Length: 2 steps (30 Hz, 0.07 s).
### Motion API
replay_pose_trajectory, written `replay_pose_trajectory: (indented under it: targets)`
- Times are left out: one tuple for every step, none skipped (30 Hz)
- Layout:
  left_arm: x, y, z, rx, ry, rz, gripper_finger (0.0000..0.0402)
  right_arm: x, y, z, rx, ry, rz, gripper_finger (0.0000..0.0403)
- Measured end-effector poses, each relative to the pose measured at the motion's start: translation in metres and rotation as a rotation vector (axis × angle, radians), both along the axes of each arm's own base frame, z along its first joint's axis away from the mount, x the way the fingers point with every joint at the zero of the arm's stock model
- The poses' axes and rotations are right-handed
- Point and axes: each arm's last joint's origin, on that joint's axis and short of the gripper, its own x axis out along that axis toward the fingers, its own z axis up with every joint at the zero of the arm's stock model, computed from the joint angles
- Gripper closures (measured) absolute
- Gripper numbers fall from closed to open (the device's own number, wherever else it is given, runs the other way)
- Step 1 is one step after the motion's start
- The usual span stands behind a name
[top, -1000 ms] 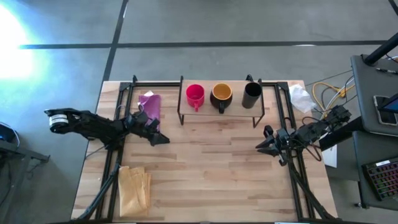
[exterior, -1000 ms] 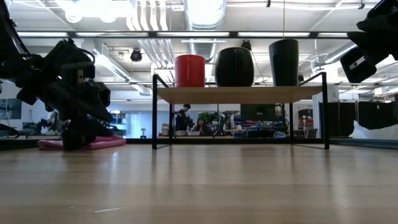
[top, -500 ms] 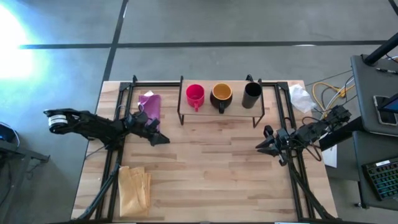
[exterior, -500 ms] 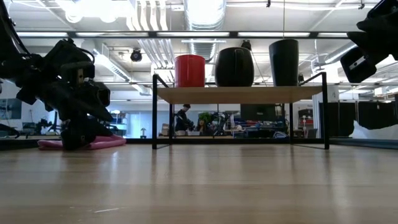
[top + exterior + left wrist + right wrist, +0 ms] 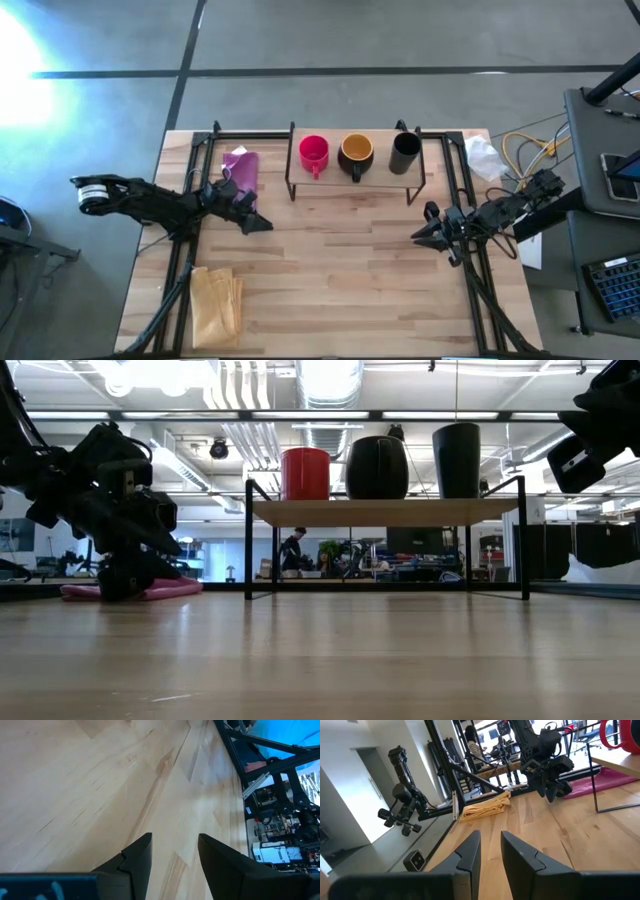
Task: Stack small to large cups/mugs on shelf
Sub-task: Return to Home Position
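Observation:
Three cups stand upright in a row on the shelf (image 5: 415,180), a light-wood board on thin black legs at the table's far middle: the red mug (image 5: 313,152) (image 5: 305,473), the dark mug with yellow-orange inside (image 5: 356,152) (image 5: 376,467), and the tall black cup (image 5: 404,150) (image 5: 456,460). My left gripper (image 5: 262,224) (image 5: 174,851) hovers open over bare tabletop, near and left of the shelf. My right gripper (image 5: 418,233) (image 5: 490,843) is open with a narrow gap, near and right of the shelf. Neither holds anything.
A magenta cloth (image 5: 241,167) lies left of the shelf and a folded yellow cloth (image 5: 216,300) near the table's left near corner. Black metal frames (image 5: 183,270) run along both table sides. White crumpled material (image 5: 484,155) sits at the far right. Bare wood (image 5: 340,270) spans the middle.

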Motion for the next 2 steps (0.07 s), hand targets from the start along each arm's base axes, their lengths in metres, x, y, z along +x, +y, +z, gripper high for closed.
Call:
replay_pose_trajectory:
  targets:
    - [0.0000, 0.0000, 0.0000, 0.000, 0.000, 0.000, 0.0256, 0.0000, 0.0000, 0.0000, 0.000, 0.000, 0.000, 0.0335]
    - [0.0000, 0.0000, 0.0000, 0.000, 0.000, 0.000, 0.0256, 0.0000, 0.0000, 0.0000, 0.000, 0.000, 0.000, 0.0335]
